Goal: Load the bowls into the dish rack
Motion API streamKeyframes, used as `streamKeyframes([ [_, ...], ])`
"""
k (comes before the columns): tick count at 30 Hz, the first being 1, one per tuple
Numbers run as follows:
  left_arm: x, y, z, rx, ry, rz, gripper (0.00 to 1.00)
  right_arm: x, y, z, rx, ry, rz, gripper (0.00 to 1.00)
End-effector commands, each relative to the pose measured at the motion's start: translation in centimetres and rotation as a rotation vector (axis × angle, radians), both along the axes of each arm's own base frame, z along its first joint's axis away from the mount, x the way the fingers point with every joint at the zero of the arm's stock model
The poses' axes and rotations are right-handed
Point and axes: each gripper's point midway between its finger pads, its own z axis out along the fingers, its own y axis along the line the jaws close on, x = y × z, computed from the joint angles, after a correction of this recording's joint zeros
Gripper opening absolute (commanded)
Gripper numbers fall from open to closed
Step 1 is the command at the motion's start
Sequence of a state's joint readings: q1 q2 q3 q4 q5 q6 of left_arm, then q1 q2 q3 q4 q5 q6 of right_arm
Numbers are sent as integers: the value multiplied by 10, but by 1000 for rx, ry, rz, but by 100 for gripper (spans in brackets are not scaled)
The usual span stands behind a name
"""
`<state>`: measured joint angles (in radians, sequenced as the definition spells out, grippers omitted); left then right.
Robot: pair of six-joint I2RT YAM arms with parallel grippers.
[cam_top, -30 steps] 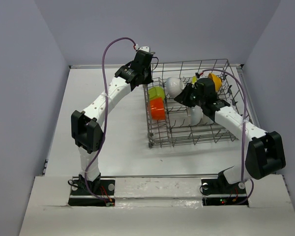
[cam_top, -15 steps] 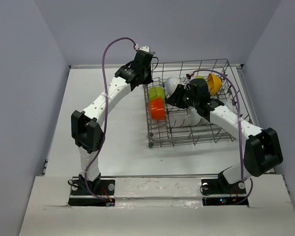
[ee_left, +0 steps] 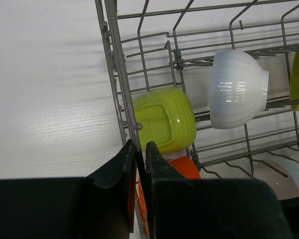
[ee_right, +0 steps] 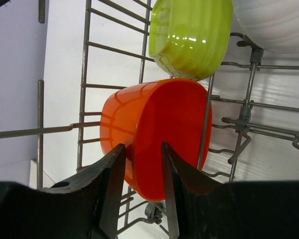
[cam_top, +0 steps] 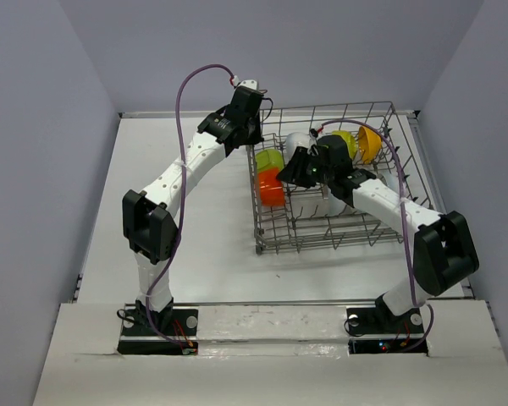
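Note:
The dish rack (cam_top: 330, 245) stands on the right half of the table, with several bowls on edge inside. My left gripper (cam_top: 256, 127) (ee_left: 141, 146) is shut on the rack's left rim wire (ee_left: 117, 59). A lime green bowl (cam_top: 267, 160) (ee_left: 164, 119) and a red-orange bowl (cam_top: 270, 188) (ee_right: 159, 119) stand against the left wall. My right gripper (cam_top: 292, 173) (ee_right: 143, 149) is inside the rack, open. Its jaws straddle the red-orange bowl's rim with a gap on each side. A white bowl (cam_top: 298, 144) (ee_left: 237, 88) sits behind it.
A yellow-green bowl (cam_top: 345, 139) and an orange-yellow bowl (cam_top: 370, 144) stand at the rack's back right. Another white bowl (cam_top: 334, 203) lies under my right arm. Upright prongs and tall wire walls (ee_right: 84, 74) surround the right gripper. Bare white table (cam_top: 195, 245) lies left of the rack.
My right arm has swung left inside the rack, from the back right to the red-orange bowl, and its jaws have widened. The left arm has not moved.

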<state>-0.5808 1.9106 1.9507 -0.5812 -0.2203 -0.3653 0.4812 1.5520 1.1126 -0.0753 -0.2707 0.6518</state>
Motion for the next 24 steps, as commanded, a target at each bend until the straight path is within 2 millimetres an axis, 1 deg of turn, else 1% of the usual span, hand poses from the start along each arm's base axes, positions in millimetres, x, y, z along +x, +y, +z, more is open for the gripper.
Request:
streamKeyframes([
  [1,2,18,84,-36,-190,11,0,9,16,32,53,-88,28,40],
  [4,2,19,85,-36,-192,12,0,11,17,31,52,-84,27,40],
  [5,1,19,85,-35,-190,12,0,8,21,30,53,-84,36,40],
  [14,0,20,88,-38,-196,14,0,10,22,24,53,-68,38,38],
  [15,1,20,87,-37,-195,15,0,9,22,24,55,-67,36,36],
  [19,0,20,88,-36,-196,13,0,8,24,24,60,-62,43,32],
  [20,0,20,88,-36,-196,13,0,8,24,21,58,-54,44,31],
  [23,0,20,87,-36,-195,13,0,7,24,21,65,-47,46,26],
  [24,0,20,87,-36,-195,13,0,6,25,21,67,-46,48,23],
])
